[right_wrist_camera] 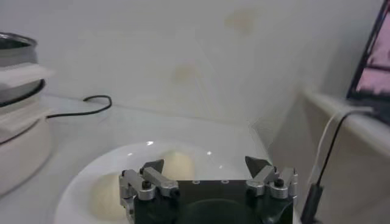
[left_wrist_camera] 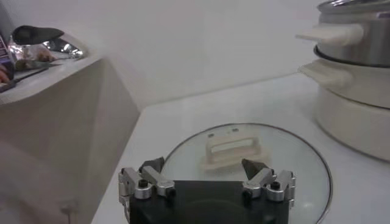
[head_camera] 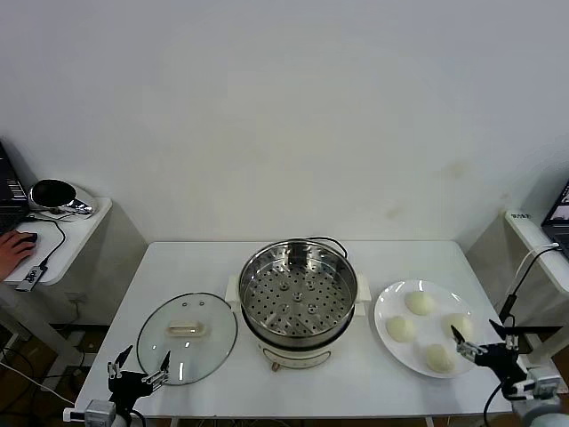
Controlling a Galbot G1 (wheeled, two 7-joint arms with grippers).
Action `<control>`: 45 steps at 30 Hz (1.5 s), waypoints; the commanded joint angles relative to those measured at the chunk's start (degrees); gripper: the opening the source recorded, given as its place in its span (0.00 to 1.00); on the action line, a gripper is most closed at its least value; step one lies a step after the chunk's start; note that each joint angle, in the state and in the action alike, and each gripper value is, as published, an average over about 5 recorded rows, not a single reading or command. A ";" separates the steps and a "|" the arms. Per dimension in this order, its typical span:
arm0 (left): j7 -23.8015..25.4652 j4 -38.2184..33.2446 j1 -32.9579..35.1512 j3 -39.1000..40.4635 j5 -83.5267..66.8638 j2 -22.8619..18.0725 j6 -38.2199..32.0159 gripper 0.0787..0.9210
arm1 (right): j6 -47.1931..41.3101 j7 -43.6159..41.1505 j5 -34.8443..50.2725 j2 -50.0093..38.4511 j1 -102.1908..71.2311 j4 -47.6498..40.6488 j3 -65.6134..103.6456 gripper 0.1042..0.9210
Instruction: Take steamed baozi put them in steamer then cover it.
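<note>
Sitting on the plate point(head_camera: 384, 313) at lower right, 4 baozi point(head_camera: 420, 302) are looking soft, light, needing gentle side pinches; right end effector point(head_camera: 480, 343) is hovering spread beside them, left end effector point(head_camera: 140, 368) spread

Steamer point(head_camera: 298, 298): polished stainless steel, perforated tray, on matt cream plastic base. Left of it, cover point(head_camera: 187, 338): clear glossy glass, metal rim. Right, glossy white plate point(head_camera: 387, 307); smooth matt baozi point(head_camera: 419, 302).
</note>
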 commanded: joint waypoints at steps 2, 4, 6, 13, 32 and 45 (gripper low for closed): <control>-0.40 -3.80 2.92 0.26 2.37 -3.10 -0.71 0.88 | -9.06 -11.22 -14.22 -11.81 16.10 -1.53 -1.83 0.88; -0.58 -4.85 3.73 0.39 2.86 -3.67 -1.00 0.88 | -10.69 -18.75 -20.32 -15.34 22.68 -4.15 -5.56 0.88; -0.80 -5.92 4.41 0.44 3.21 -4.08 -1.10 0.88 | -10.13 -28.72 -27.09 -18.14 30.18 -7.37 -10.86 0.88; -1.71 -7.30 6.46 0.02 4.71 -4.96 -1.75 0.88 | -1.51 -54.57 -43.71 -21.34 55.30 -16.55 -29.59 0.88; -1.72 -8.68 9.00 -0.02 5.49 -6.28 -2.64 0.88 | 7.46 -64.72 -47.58 -12.08 81.84 -37.41 -72.28 0.88; -1.53 -6.89 9.15 -0.27 5.91 -6.62 -2.69 0.88 | 10.10 -62.69 -52.10 -3.14 78.81 -47.78 -71.63 0.88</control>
